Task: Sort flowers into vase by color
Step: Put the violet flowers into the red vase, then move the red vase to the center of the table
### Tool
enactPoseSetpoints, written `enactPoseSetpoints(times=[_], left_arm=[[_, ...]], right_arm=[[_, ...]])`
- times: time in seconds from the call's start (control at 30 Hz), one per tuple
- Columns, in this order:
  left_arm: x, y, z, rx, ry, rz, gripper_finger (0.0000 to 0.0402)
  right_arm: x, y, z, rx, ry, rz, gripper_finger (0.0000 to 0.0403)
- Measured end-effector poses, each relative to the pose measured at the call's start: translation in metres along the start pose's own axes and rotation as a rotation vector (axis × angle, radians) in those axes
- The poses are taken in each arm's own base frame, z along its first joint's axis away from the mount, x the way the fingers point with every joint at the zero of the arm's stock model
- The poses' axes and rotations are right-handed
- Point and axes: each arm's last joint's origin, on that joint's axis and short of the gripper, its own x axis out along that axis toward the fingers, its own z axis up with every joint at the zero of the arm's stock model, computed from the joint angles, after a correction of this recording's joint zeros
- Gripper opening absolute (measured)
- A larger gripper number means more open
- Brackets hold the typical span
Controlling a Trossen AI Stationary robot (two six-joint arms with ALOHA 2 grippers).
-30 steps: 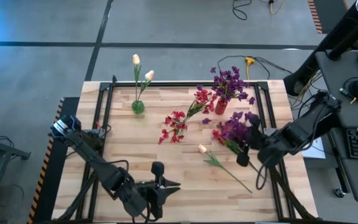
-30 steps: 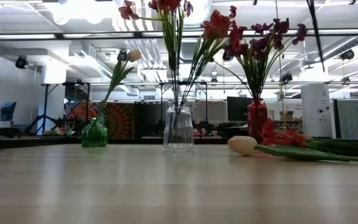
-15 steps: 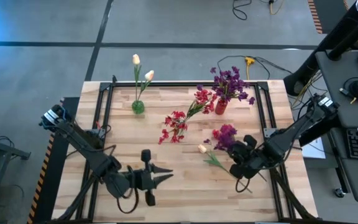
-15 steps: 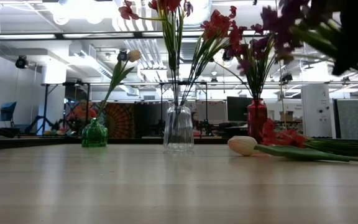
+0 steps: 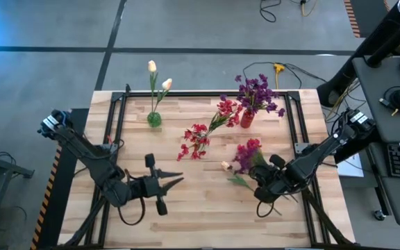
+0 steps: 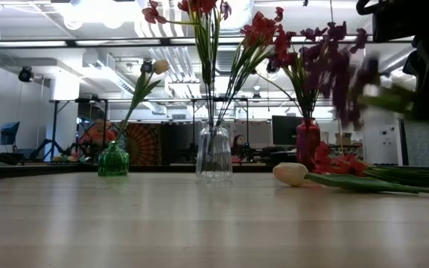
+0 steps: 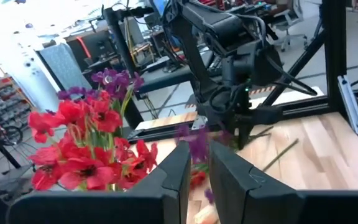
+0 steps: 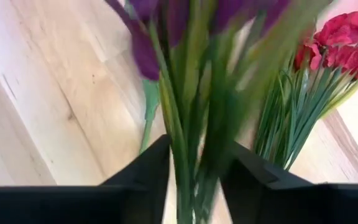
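Purple flowers (image 5: 244, 154) are being released by the right end effector (image 5: 264, 182), stems running far-left toward the red vase (image 5: 246, 119); the left end effector (image 5: 160, 183) is together.

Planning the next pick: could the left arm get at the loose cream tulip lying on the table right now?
Probably not cleanly. The cream tulip lies right beside the right gripper, which is letting go of the purple flowers over that spot, crowding it. The left gripper has bare table ahead, but would meet that arm.

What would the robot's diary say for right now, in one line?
right gripper: purple flowers between its jaws | left gripper: waiting, front left of table | green vase: two cream tulips | one tulip loose on table
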Motion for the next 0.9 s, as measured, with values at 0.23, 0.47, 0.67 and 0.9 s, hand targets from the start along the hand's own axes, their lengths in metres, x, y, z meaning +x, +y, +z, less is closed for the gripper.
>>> enactPoseSetpoints(times=[0.23,0.47,0.67,0.9], left_arm=[[-0.004,0.007,0.001,0.035,0.004,0.006,0.004],[-0.005,0.006,-0.008,0.053,0.017,-0.01,0.004],[-0.006,0.007,-0.016,0.057,0.027,-0.019,0.004],[-0.014,0.02,-0.017,0.103,0.037,-0.022,0.004]], right_arm=[[-0.011,0.001,0.005,0.005,0.01,0.018,0.0186],[-0.033,-0.009,0.025,0.066,-0.196,-0.031,0.0234],[-0.026,-0.035,0.034,0.155,-0.496,-0.229,0.0285],[0.008,-0.053,0.023,0.175,-0.738,-0.418,0.0326]])
